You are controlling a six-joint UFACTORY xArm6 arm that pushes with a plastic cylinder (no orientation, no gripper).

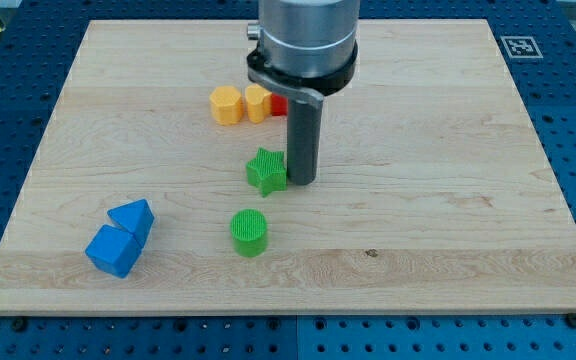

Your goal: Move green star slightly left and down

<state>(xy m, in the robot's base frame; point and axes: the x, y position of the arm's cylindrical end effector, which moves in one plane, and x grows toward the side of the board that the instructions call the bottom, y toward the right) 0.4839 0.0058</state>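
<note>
the arm's grey housing point(303, 45) comes down from the view's top and is cut off by the frame's edge, so nothing above that collar shows. it hides part of the wooden board point(448, 150) behind it and covers most of a red block point(279, 104), of which only a small sliver peeks out at the housing's left; its shape cannot be made out. two yellow blocks sit just left of that sliver, touching each other: the left yellow block point(226, 104) is a rounded, roughly hexagonal piece, and the right yellow block point(257, 102) is partly overlapped at its edge, so its form is hard to tell.

there is no gripper here, only a dark rod; my tip point(302, 183) rests on the board, pressed against the right side of the green star point(267, 171), holding nothing.

the green star lies near the board's middle, below the yellow pair. a green cylinder point(249, 232) stands apart from it, lower and slightly left. two blue blocks touch near the view's bottom left: an upper blue block point(132, 217), wedge-like, and a lower blue block point(112, 251), cube-like.

a black-and-white square marker point(520, 46) sits at the board's top right corner; its pattern is too small to read. no other writing is legible.
</note>
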